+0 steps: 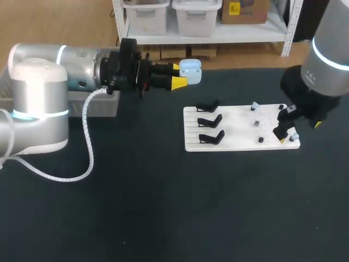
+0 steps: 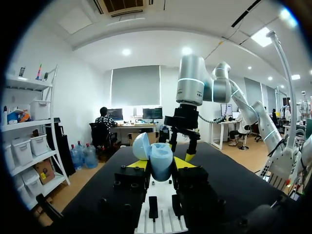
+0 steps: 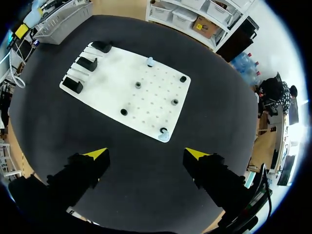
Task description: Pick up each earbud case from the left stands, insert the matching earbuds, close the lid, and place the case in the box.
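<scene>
one open earbud case (image 1: pixel 190 71) pinched in left hand (image 1: pixel 177 75); right hand (image 3: pixel 146 154) spread above an earbud (image 3: pixel 163 135), should drop and grab it next.

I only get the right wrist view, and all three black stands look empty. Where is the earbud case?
Observer: The left gripper holds the light blue case between its fingers, raised off the table, apart from the white board.
Operator: Is the lid shut?
Observer: No, the left wrist view shows the lid swung open.
Operator: Is my arm touching it?
Observer: No. Your right gripper hangs open over the board's right end in the head view, near an earbud.
</scene>
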You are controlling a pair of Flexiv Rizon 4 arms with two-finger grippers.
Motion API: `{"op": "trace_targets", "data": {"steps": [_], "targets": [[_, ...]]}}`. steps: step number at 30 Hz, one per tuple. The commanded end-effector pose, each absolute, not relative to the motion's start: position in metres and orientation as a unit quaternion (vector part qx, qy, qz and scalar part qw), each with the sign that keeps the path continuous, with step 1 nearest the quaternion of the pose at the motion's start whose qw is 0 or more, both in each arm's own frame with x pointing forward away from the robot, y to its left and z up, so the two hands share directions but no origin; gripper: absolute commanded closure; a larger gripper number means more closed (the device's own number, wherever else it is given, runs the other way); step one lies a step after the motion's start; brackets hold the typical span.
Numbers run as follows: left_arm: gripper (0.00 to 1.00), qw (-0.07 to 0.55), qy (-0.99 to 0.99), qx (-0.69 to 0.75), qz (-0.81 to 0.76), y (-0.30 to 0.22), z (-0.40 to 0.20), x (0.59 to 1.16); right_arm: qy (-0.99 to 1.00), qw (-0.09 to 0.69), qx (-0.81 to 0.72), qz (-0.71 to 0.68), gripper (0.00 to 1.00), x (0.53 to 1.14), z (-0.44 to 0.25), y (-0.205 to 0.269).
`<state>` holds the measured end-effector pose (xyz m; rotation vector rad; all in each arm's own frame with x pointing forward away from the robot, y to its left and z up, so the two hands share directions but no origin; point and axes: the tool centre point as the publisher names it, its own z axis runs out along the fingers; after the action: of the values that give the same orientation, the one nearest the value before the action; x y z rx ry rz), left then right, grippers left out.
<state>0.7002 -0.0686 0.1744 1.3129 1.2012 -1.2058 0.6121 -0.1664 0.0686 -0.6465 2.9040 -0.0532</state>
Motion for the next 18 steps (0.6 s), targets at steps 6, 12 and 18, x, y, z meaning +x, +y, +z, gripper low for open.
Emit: {"op": "trace_targets", "data": {"steps": [6,12,18], "targets": [[1.0,0.479,0.491,0.536,-0.492,-0.068,0.174,0.699,0.973,0.088,-0.211,-0.022,0.04,0.62,0.054,-0.17],[1.0,0.479,0.491,0.536,-0.492,-0.068,0.174,0.699,0.974,0.085,-0.208,-0.025,0.22,0.624,0.047,-0.176],[1.0,0.479,0.491,0.536,-0.492,-0.068,0.174,0.699,0.974,0.092,-0.206,-0.034,0.32,0.627,0.042,-0.179]]}}
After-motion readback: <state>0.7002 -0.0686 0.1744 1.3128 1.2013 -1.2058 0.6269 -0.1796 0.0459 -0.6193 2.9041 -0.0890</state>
